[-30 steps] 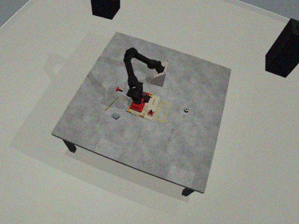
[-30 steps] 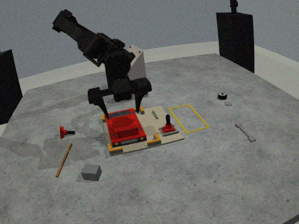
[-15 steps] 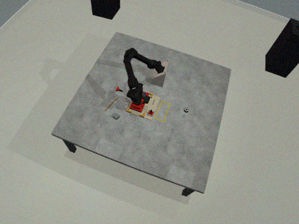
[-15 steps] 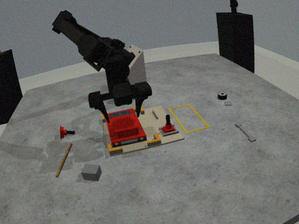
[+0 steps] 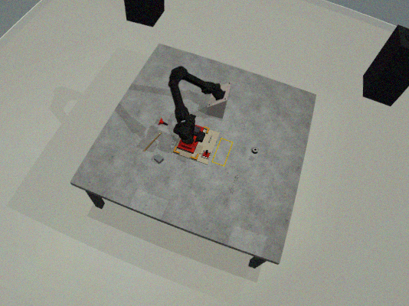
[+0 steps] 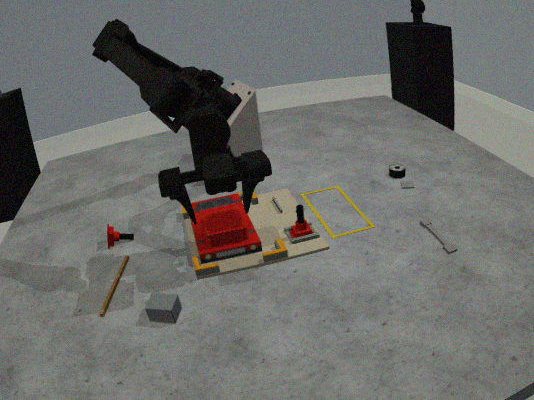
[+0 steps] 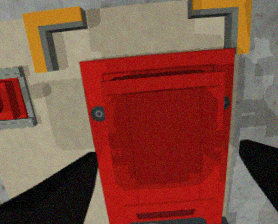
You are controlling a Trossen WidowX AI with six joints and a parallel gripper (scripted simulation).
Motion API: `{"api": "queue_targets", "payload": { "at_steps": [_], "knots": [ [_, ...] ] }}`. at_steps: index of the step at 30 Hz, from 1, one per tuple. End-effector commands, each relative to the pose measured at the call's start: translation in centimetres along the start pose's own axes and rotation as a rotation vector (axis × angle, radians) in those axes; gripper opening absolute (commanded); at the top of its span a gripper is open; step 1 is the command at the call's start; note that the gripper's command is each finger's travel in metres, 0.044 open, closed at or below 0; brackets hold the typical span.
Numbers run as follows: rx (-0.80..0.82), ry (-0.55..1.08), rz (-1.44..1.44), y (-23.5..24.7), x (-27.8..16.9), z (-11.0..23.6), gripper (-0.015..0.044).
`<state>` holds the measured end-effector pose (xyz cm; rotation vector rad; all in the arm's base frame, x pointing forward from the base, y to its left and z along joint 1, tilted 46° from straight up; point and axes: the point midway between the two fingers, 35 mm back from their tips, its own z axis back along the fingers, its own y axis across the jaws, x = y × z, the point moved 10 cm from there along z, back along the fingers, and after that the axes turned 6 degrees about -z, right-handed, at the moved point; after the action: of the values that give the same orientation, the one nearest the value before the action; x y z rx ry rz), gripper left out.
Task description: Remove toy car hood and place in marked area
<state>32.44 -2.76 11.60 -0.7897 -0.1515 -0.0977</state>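
Nothing done yet: hood [image 6: 220,224] sits on the toy car [image 6: 224,231].
Gripper [image 6: 218,207], fingers spread and empty, straddles the car; yellow marked area [image 6: 337,211] just beside the car's baseplate [image 6: 280,227] awaits.

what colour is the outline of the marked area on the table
Yellow; the marked area shows best in the exterior view.

On the grey stone-like desk [image 6: 310,322] lie a thin wooden stick [image 6: 114,285], a small grey cube [image 6: 163,307], a black ring [image 6: 397,171] and a flat grey wrench [image 6: 439,237].
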Motion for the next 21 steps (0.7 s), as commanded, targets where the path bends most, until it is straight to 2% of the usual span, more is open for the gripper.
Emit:
{"api": "queue_targets", "payload": {
  "at_steps": [1,21],
  "knots": [
    [0.0,0.003,0.007,0.07,-0.12,-0.28,0.044],
    [0.0,0.003,0.007,0.07,-0.12,-1.26,0.044]
  ]
}}
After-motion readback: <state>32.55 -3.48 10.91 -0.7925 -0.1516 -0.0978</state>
